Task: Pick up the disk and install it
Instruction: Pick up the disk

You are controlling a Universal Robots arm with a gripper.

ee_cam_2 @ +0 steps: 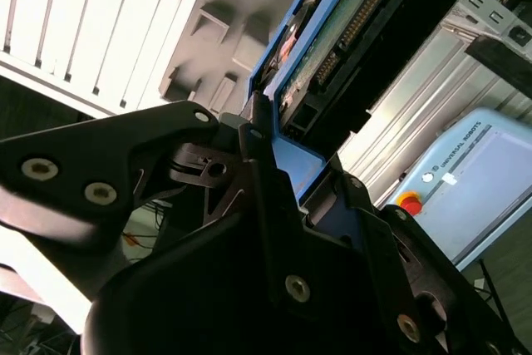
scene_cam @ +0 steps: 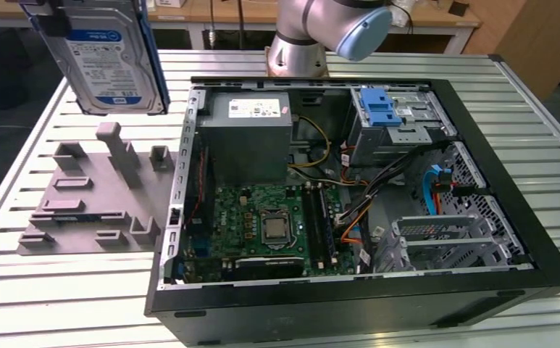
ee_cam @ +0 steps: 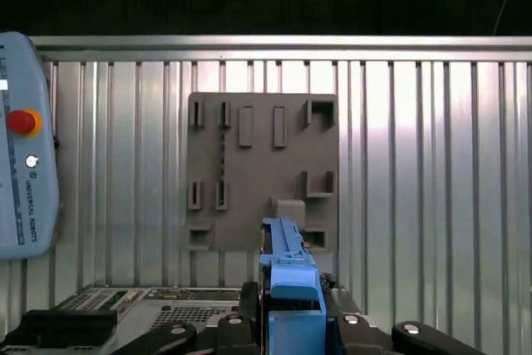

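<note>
Bright, even overhead light leaves the table (scene_cam: 531, 109) slats pale with glare in the exterior view, with soft shadow inside the computer case (scene_cam: 357, 312). In the second wrist view the tool (ee_cam_2: 291, 164), close to the lens, looks dark and slightly blurred.

I work in a robotics lab, or a test workshop much like it. My arm's base (scene_cam: 294, 54) stands on a slatted metal table (scene_cam: 57, 290), where a grey fixture plate (scene_cam: 86, 210) lies beside an opened computer case (scene_cam: 357, 312). A teach pendant (ee_cam: 25, 189) with a red stop button (ee_cam: 21, 122) lies close by, and wooden benches (scene_cam: 435, 22) stand behind.
</note>
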